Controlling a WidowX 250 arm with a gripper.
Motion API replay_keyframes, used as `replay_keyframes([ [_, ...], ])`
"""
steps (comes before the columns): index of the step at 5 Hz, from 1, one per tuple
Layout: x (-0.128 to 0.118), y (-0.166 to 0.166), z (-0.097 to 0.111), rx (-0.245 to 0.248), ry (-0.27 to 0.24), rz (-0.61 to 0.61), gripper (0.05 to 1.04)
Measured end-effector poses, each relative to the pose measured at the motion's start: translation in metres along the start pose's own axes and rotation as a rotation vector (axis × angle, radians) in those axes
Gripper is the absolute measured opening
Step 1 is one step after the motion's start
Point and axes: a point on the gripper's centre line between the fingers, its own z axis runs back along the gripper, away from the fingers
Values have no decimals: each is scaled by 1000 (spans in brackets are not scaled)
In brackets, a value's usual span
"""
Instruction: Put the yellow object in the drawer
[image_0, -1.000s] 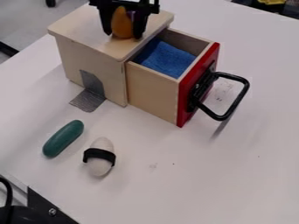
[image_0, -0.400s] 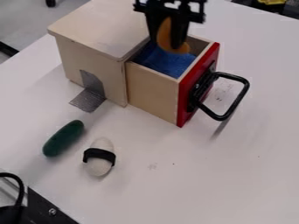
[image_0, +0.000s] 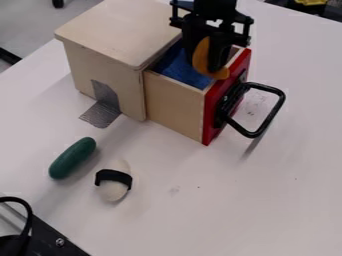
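The black gripper (image_0: 206, 65) hangs over the right part of the pulled-out drawer, close to its red front. It is shut on the yellow object (image_0: 202, 56), an orange-yellow curved piece whose lower tip overlaps the drawer's front edge from this view. The wooden drawer (image_0: 175, 105) stands open, with blue cloth (image_0: 179, 68) inside. Whether the object touches the drawer or cloth I cannot tell.
A wooden box (image_0: 107, 30) houses the drawer, whose black handle (image_0: 272, 113) juts right. On the white table (image_0: 220, 200) lie a green oblong (image_0: 72, 158) and a white egg-shaped piece (image_0: 113, 191) with a black band. Black hardware (image_0: 50, 237) occupies the lower left.
The gripper has moved right and down in view, from above the box top to over the drawer's front part, carrying the yellow object. The drawer has stayed put.
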Motion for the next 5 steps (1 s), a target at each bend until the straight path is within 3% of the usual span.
replay_keyframes([
  [1,-4,11,-3,29,16,4,409],
  [3,-9,42,-3,36,24,68,409],
  [4,-7,42,-18,20,70,66,478],
  [5,-6,37,-20,10,70,54,808],
])
